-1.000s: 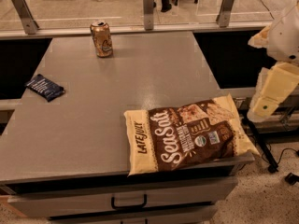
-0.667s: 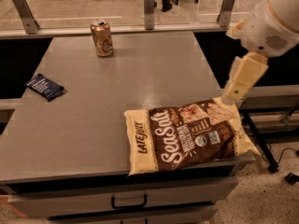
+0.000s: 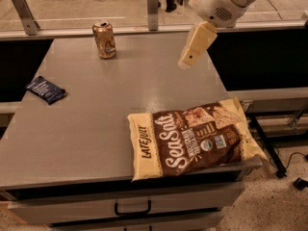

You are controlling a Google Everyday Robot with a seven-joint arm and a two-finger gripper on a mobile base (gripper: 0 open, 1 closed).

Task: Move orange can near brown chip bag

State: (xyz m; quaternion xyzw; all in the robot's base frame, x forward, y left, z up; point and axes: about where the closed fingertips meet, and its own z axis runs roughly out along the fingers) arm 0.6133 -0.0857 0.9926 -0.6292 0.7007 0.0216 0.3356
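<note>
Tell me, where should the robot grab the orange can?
Probably around the middle of its round side. The orange can stands upright near the far edge of the table, so its straight walls suit a level squeeze. Come from the right, where the end effector hangs above the table.

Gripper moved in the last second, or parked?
Yes. The gripper went left in view and back: from off the right edge of the table beside the brown chip bag to over the table, nearer the orange can.
</note>
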